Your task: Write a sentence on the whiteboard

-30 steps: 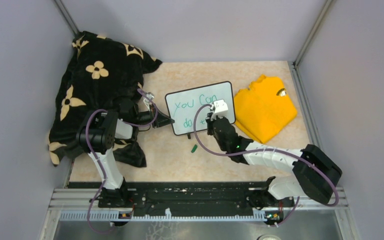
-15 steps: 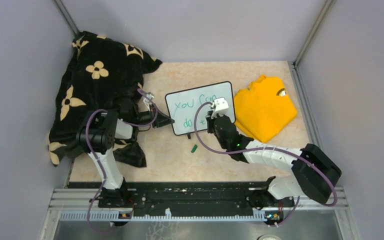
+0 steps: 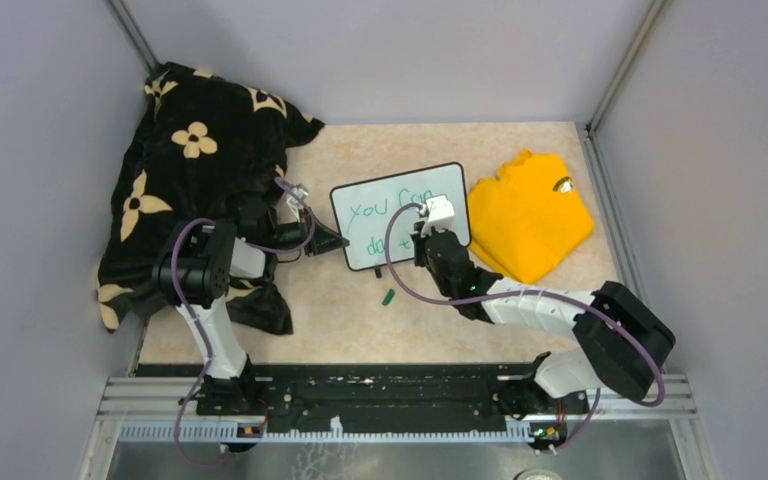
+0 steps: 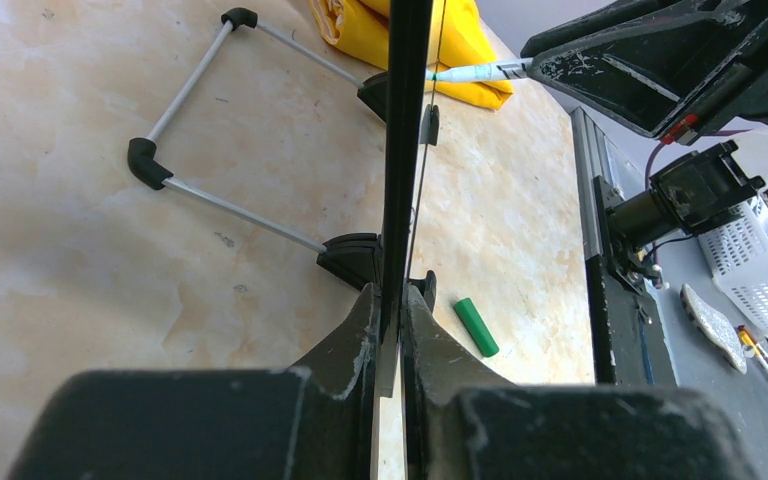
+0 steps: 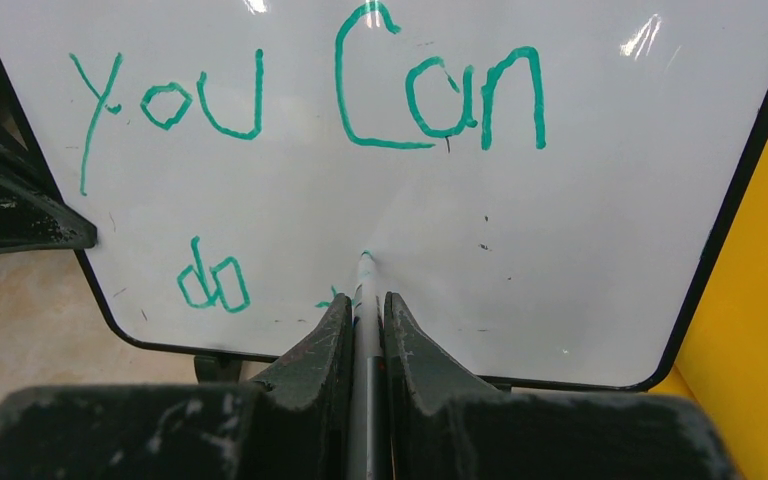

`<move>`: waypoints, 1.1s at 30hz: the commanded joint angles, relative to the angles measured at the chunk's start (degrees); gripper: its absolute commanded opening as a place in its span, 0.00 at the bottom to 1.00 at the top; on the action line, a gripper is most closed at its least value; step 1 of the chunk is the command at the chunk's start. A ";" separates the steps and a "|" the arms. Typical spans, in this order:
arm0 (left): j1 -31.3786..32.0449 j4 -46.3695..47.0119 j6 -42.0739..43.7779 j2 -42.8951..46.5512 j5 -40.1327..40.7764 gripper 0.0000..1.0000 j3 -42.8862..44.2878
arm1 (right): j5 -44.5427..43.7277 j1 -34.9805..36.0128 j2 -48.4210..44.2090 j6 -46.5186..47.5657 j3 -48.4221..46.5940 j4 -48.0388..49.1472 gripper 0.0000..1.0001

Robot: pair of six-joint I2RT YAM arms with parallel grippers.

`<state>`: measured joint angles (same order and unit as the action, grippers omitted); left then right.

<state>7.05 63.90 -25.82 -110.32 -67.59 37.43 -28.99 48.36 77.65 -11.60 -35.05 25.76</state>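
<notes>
Blocked on the left by the heaped black blanket (image 3: 200, 170), spread beneath the left arm. Left claw (image 3: 340, 243) clamped on the whiteboard (image 3: 397, 200) edge. Hemmed on the right by the yellow shirt (image 3: 530, 215), just beside the board. Crowded at the board's face by the right claw (image 5: 365, 310) gripping a marker (image 5: 364, 275). Open across the near worktop (image 3: 330, 330), save for a small green cap (image 3: 388, 297). Open too along the far strip.

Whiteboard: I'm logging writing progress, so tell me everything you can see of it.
The whiteboard is a glossy white panel in a thin black round-cornered frame, propped on a wire stand with black feet on the table. Green handwriting reads "you Can", with "do" and a started stroke below. The left fingers clamp its side edge; the marker in the right fingers has its tip on the face.
</notes>
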 commanded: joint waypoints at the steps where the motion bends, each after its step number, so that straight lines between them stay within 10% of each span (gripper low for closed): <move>1: 1.39 -5.01 1.48 -0.99 1.22 0.00 -0.19 | -0.35 -0.64 0.53 -0.38 -2.19 1.39 0.00; 33: 1.39 -5.01 1.30 -0.95 1.32 0.00 -0.26 | -0.48 -0.47 -2.16 -5.90 4.12 -2.12 0.00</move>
<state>7.38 63.77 -25.82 -110.32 -67.53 37.50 -28.80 48.36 76.66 -16.80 -30.72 23.31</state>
